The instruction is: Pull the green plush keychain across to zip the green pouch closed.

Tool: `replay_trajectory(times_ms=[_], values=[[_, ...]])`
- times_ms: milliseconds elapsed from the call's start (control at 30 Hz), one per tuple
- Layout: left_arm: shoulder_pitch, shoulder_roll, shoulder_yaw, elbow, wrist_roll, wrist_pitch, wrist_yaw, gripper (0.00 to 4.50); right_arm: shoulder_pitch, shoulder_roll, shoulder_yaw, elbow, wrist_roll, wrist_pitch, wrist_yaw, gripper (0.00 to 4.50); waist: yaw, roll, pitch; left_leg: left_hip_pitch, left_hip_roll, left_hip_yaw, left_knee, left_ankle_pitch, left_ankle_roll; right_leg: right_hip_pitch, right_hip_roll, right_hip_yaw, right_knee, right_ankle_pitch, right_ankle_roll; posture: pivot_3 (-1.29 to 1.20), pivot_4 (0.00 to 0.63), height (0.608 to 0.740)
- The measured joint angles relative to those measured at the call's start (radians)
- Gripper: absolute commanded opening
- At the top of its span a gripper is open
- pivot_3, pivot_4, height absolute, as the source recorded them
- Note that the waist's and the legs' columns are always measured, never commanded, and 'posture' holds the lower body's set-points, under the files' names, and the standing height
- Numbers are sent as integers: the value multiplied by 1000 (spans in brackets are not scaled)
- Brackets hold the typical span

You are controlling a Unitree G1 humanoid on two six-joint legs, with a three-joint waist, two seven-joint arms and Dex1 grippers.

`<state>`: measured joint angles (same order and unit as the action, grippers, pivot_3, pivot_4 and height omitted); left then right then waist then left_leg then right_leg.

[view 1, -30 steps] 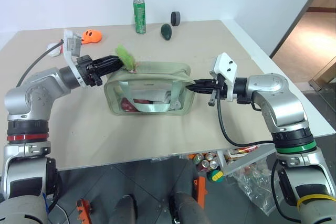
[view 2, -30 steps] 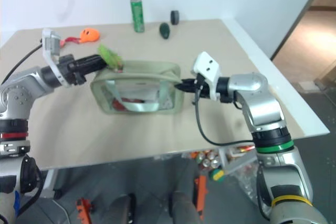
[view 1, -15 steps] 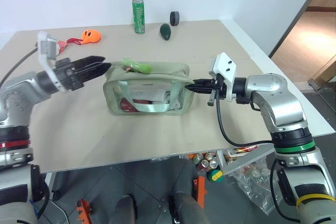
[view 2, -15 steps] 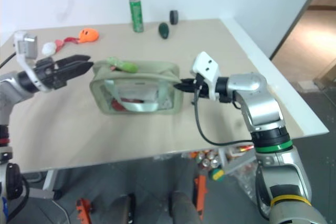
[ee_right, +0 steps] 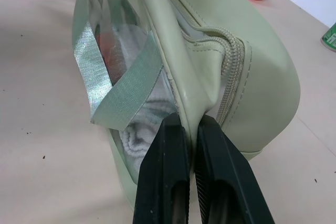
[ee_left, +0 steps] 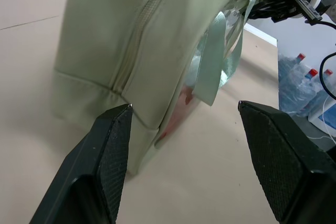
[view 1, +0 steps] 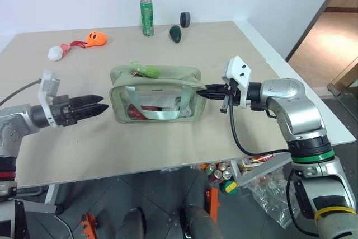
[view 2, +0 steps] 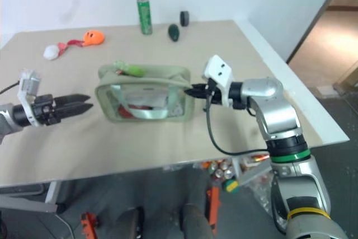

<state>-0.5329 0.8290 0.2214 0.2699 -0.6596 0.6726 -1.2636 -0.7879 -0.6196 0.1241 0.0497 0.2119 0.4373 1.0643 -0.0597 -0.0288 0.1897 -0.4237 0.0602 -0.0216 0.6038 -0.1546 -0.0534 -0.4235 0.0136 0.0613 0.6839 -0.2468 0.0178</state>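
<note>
I've let go: my left gripper (view 1: 99,106) has backed off, jaws apart. The green plush keychain (view 1: 145,70) lies atop the green pouch (view 1: 155,94) mid-table; right gripper (view 1: 205,90) stays pinching its end. Zipping isn't done.

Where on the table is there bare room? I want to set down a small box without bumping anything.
Free: the near strip of the table in front of the green pouch, and the far right corner past the dark green egg. Crowded: the pouch's ends, where the left gripper stands open and the right gripper pinches the fabric; and the far edge by the soda can.
</note>
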Motion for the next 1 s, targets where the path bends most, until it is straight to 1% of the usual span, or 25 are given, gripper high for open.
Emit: replay_trajectory(times_ms=[167, 300, 333, 367, 467, 500, 533, 567, 800, 833, 900, 1000], values=[[-78, -61, -20, 4, 14, -1, 45, 3316, 0, 0, 0, 0, 0, 0, 0, 0, 0, 0, 0, 0, 0, 1, 0, 0, 0, 0, 0, 1, 0, 0, 0, 0, 150, 740], [-89, -73, -26, 4, 19, -1, 52, 3316, 1, 0, 0, -3, 0, 2, -1, 0, -1, 0, 0, 0, 0, 0, 0, 0, 0, 0, 0, 1, 0, 0, 0, 0, 150, 740], [-89, -76, -28, 6, 24, -3, 54, 2779, 2, -1, 0, -4, 0, 2, -2, 0, -1, 0, 0, 0, 0, 0, 0, 0, 0, 0, 0, 1, 0, 0, 0, 0, 150, 740], [-89, -81, -28, 10, 25, -4, 57, 2526, 4, -2, 0, -8, 0, 3, -3, 0, -1, 0, 0, 0, 0, 0, 0, 0, 0, 0, 0, 1, 0, 0, 0, 0, 150, 740], [-89, -88, -28, 14, 25, 1, 59, 1522, 9, -4, -2, -15, 1, 7, -6, 0, -1, 0, 0, 0, 0, 1, 0, 0, 0, 0, 0, 1, 0, 0, 0, 0, 150, 740], [-89, -88, -28, 14, 26, 1, 60, 1266, 10, -4, -2, -17, 1, 11, -6, 0, -1, 0, 0, 0, 0, 1, 0, 0, 0, 0, 0, 1, 0, 0, 1, 0, 150, 740], [-89, -88, -28, 15, 28, 0, 63, 784, 10, -5, -2, -18, 2, 12, -6, 0, -1, 0, 0, 0, 0, 1, 0, 0, 0, 0, 0, 1, 0, 0, 1, 0, 150, 740], [-89, -89, -28, 17, 33, -2, 69, 538, 10, -5, -2, -19, 2, 13, -6, 0, -1, 0, 0, 0, 0, 1, 0, 0, 0, 0, 0, 1, 0, 0, 1, 0, 150, 740], [-93, -101, -29, 18, 52, -21, 82, 538, 11, -5, -3, -23, 5, 20, -8, 0, 0, 0, 0, 0, 0, 1, 0, 0, 0, 0, 0, 1, 0, 0, 1, 0, 150, 740], [-93, -101, -29, 18, 52, -21, 82, 487, 11, -5, -3, -23, 8, 23, -7, 748, 0, 0, 0, 0, 0, 1, 0, 0, 0, 0, 0, 1, 0, 0, 1, 0, 150, 740], [-93, -103, -29, 17, 52, -21, 85, 487, 18, -5, -4, -23, 22, 44, -4, 1355, 1, 0, 0, 0, 0, 1, 0, 0, 0, 0, 0, 1, 0, 0, 1, 0, 150, 740], [-93, -106, -29, 17, 52, -21, 87, 487, 29, -9, -5, -29, 49, 76, 2, 2419, 2, 0, 0, 0, 0, 1, 0, 0, 0, 0, 0, 1, 0, 0, 1, 0, 150, 740]])
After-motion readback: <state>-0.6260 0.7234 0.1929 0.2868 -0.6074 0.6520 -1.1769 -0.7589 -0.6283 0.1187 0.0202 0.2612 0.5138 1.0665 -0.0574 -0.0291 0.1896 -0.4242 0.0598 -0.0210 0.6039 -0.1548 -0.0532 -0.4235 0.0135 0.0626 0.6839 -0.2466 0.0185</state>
